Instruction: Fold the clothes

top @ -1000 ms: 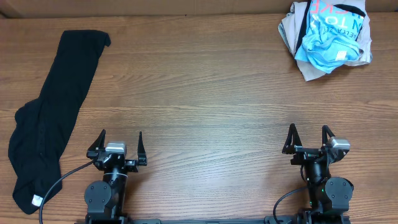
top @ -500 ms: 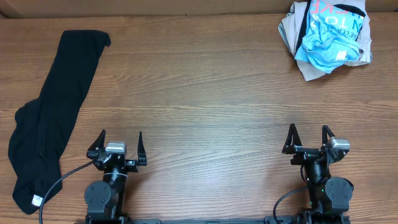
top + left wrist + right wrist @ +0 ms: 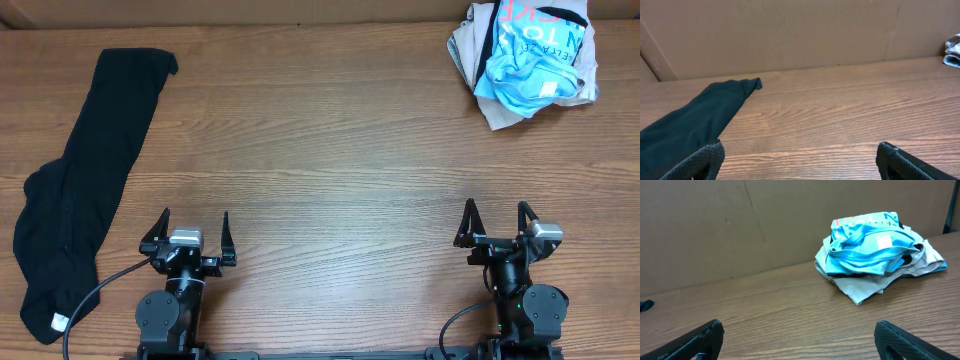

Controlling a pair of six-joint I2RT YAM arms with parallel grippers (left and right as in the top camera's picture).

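Wood table (image 3: 330, 150), long black garment (image 3: 90, 190) far left, light-blue T-shirt (image 3: 530, 60) crumpled top right, left gripper (image 3: 194, 218) and right gripper (image 3: 495, 208) both wide open, empty

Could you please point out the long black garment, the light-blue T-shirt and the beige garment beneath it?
Long black fabric garment (image 3: 95, 150), overhead view, middle of its length.
Crumpled light-blue cotton T-shirt (image 3: 860, 255), right wrist view, front fold.
Beige cloth garment (image 3: 860, 287), right wrist view, near corner.

Test-rig lab: wood table (image 3: 330, 150), cardboard backdrop (image 3: 790, 30) (makeshift).
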